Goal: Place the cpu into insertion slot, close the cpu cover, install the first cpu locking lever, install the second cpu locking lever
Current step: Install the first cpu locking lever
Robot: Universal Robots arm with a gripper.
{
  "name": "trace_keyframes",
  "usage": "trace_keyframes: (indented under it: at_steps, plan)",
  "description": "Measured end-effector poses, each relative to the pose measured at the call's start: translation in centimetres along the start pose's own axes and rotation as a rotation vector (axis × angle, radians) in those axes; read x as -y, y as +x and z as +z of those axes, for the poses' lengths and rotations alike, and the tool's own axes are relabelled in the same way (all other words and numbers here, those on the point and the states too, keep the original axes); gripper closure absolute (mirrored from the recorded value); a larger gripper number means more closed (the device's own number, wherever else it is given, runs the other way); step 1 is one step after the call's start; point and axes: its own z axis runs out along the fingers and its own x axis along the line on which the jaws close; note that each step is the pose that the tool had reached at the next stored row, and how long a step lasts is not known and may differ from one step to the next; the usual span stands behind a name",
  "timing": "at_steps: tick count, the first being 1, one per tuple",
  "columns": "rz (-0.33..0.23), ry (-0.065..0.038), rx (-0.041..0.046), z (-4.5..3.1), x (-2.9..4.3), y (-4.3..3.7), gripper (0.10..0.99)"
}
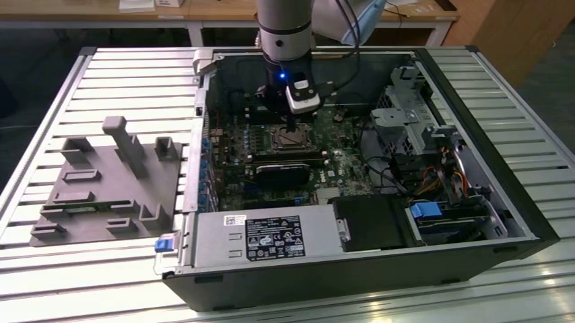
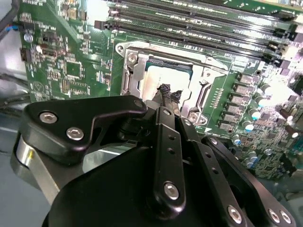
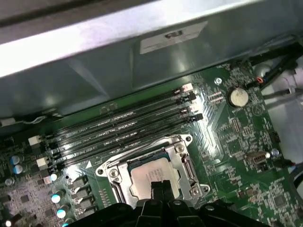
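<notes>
Exterior view: black gripper [image 1: 294,128] on the grey arm, lowered inside the open dark computer case [image 1: 503,202] on the slatted metal bench [image 1: 108,74], tips right over the small square dark insertion slot with silvery rim [image 1: 289,139] on the green motherboard [image 1: 235,134]. Grey moulded fixture tray [image 1: 108,185] off towards the exterior view's left, well apart from the case.

Second wrist view: small flat square cpu with pale silvery-tan top [image 2: 163,80] lying flat inside the insertion slot [image 2: 124,78]. Thin silvery metal cpu cover [image 2: 135,71] down around the chip, framing it through its square cutout. Gripper [image 2: 169,93] with black fingertips [image 2: 164,89] drawn together, nothing visibly between them, tips on or just above the chip's top; contact impossible to confirm.

First wrist view: cpu [image 3: 151,176] seated, cpu cover [image 3: 182,163] lowered over the insertion slot [image 3: 116,174], black memory slots [image 3: 118,125] just beside. Gripper [image 3: 160,185] clenched and empty above the chip's near edge.

Judging from this: chip placement done, cover apparently closed. Locking levers hard to make out; latched or not, cannot tell, so likely outstanding.
</notes>
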Motion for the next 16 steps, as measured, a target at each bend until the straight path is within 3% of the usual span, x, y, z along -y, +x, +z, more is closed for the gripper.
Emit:
trace_keyframes:
  at_steps: [8, 16]
  plan:
    - [-0.124, -0.013, -0.0064, 0.09, -0.03, -0.05, 0.98]
    - [-0.128, -0.01, -0.0056, -0.39, -0.05, -0.12, 0.98]
